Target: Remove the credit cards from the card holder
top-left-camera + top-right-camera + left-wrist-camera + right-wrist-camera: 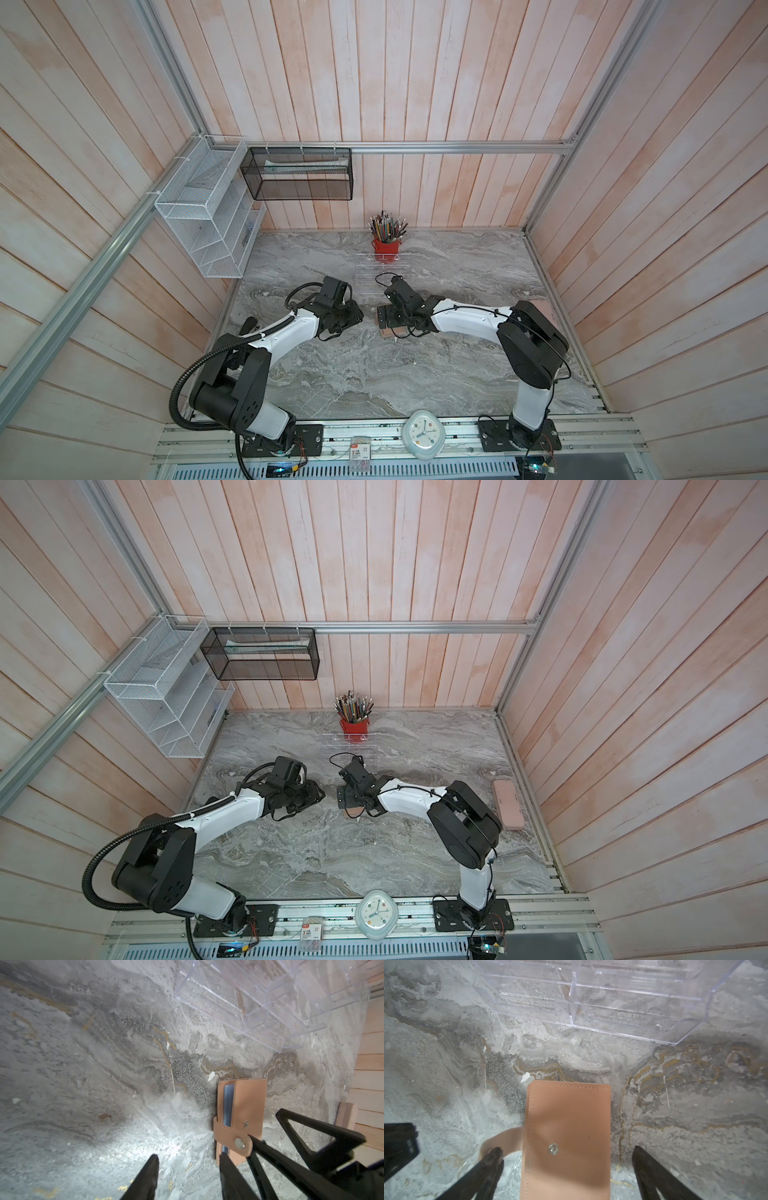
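The grey marble tabletop (374,374) carries a clear rack (612,1001) near its back middle. A pink case (509,804) lies well apart from the rack, on the right arm's side. A red cup of pencils (386,249) stands just behind the rack. The tan-pink card holder (566,1126) lies flat and folded just in front of the rack. The right hand (566,1150) is spread wide and straddles the holder without clamping it. The left hand (188,1165), beside the holder on its left, is partly spread with only tabletop between its fingers. The strap tab (230,1138) is unsnapped, and one right fingertip touches its end. Blue-grey sleeves (228,1105) show at the holder's open edge; any cards are hidden.
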You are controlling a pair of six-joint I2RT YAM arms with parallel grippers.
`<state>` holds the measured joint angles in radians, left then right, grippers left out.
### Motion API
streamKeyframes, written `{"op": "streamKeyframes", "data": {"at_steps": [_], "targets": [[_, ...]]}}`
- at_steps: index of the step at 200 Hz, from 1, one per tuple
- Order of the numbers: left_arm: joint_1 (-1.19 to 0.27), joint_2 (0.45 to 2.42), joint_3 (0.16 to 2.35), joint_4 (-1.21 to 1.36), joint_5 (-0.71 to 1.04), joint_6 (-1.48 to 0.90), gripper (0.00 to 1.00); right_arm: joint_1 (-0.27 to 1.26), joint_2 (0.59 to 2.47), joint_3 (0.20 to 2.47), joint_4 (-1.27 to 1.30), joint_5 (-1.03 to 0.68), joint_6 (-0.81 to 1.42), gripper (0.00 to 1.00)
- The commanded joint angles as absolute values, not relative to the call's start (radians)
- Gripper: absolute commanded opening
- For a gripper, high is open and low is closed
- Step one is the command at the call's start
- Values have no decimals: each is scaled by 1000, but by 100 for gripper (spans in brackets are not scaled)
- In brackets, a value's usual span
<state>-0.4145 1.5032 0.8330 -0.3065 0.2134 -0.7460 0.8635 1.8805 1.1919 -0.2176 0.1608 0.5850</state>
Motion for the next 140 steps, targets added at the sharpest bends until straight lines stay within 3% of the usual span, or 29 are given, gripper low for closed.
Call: {"op": "streamKeyframes", "data": {"at_steps": [1,17,44,140], "targets": [[-406,1469,817,-286,230,-752,56,869,1912,1224,-280,197,605,97],[-402,1455,815,-283,233,-757,66,870,1924,1227,-296,211,610,97],[-399,1446,815,-273,249,-766,100,883,1945,1247,-341,248,612,96],[-371,1381,779,-251,291,-799,100,936,1996,1332,-448,351,638,91]]}}
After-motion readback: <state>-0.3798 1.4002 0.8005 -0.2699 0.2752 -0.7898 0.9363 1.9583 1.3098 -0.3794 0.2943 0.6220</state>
